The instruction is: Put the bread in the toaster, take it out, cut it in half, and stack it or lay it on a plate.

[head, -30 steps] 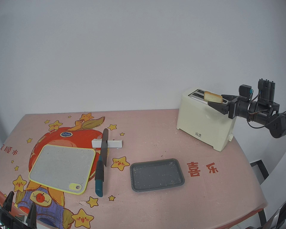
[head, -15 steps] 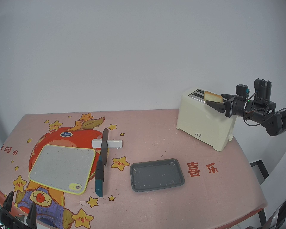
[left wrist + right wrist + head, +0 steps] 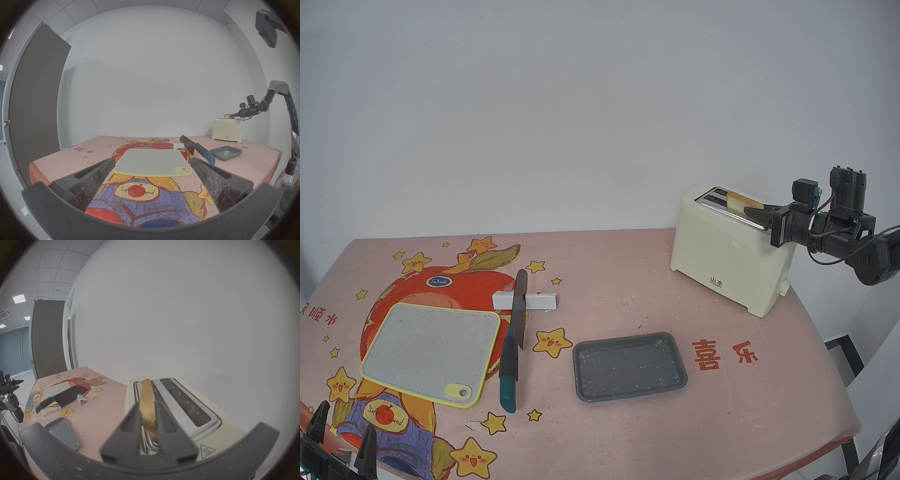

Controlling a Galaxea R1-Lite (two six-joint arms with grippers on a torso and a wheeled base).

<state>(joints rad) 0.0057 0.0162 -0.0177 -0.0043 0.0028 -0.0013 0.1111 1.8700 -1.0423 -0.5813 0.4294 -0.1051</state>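
1. Table [image 3: 650,294]: covered with a pink cloth printed with an apple and stars.
2. Toaster [image 3: 728,259] [image 3: 175,396]: cream, two-slotted, set at the table's 2 o'clock side, near the wall.
3. Bread [image 3: 740,201] [image 3: 147,396]: one slice, held upright on edge over a toaster slot. In the right wrist view its lower edge is seen just inside the slot's mouth, and the upper part stands clear above it.
4. Right end effector [image 3: 759,215] [image 3: 147,410]: clenched on the bread, one finger on each face, and held level above the toaster top.
5. Left end effector [image 3: 153,187] [image 3: 340,437]: released, fingers spread wide and nothing between them, held low at the table's 7 o'clock corner.
6. Board [image 3: 428,350] [image 3: 152,157]: grey with a yellow rim, laid flat at the table's 8 o'clock side.
7. Knife [image 3: 511,350] [image 3: 198,149]: just at 3 o'clock of the board, with the dark blade toward 12 o'clock, the teal handle toward 6 o'clock, and the blade propped on a white rest [image 3: 537,301].
8. Plate [image 3: 629,365]: grey and rectangular, at 3 o'clock of the knife handle, well apart from the toaster.
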